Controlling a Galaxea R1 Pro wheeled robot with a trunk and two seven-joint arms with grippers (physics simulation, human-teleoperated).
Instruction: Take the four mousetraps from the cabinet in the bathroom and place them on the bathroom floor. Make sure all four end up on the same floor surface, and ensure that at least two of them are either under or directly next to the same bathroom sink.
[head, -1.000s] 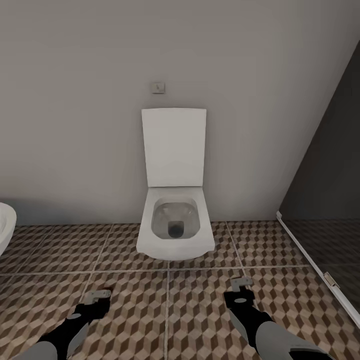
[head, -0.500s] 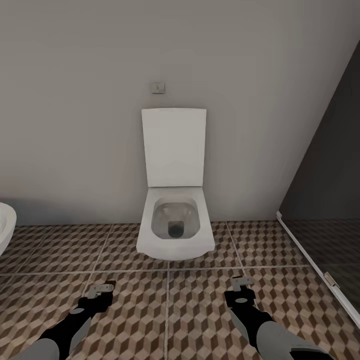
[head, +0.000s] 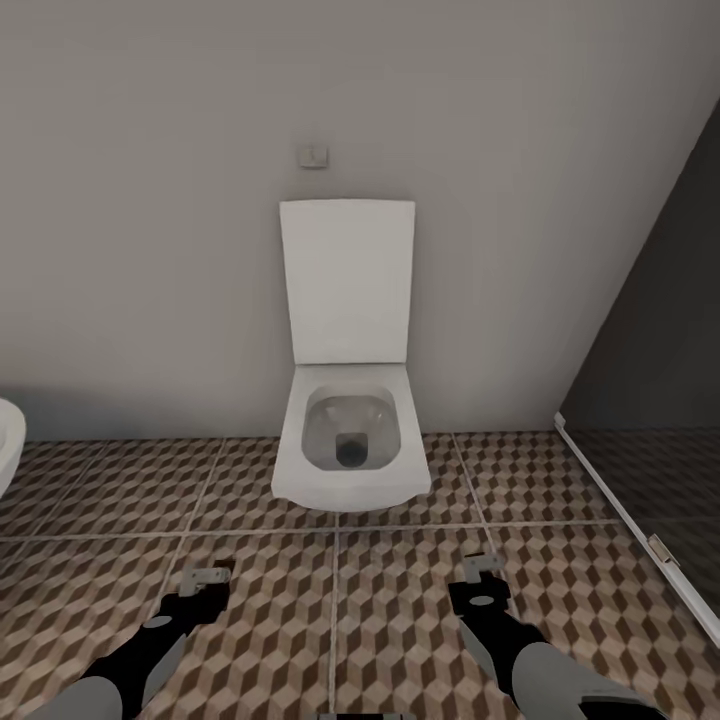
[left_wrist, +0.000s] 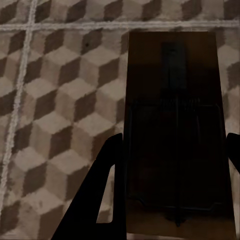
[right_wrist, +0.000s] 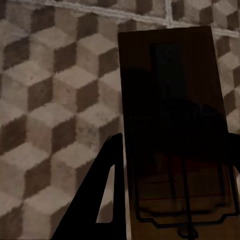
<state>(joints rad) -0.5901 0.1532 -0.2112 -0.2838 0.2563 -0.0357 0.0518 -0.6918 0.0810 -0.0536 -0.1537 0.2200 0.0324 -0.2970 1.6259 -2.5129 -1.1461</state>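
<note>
Left gripper (left_wrist: 172, 195) jaws clamped on a mousetrap (left_wrist: 175, 120) | right gripper (right_wrist: 172, 195) jaws clamped on another mousetrap (right_wrist: 172, 115) | both low above bathroom floor (head: 300, 600), near toilet (head: 350, 440) | judged: two fetched, none placed.

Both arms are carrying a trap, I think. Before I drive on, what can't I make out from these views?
- Left mousetrap: its near end is cut off by the left wrist view's edge, as is most of the right finger.
- Right mousetrap: very dark in the right wrist view, metal parts barely readable.
- White fixture: cut off by the head view's left edge.
- Left gripper and right gripper: too small in the head view to see the traps.
</note>
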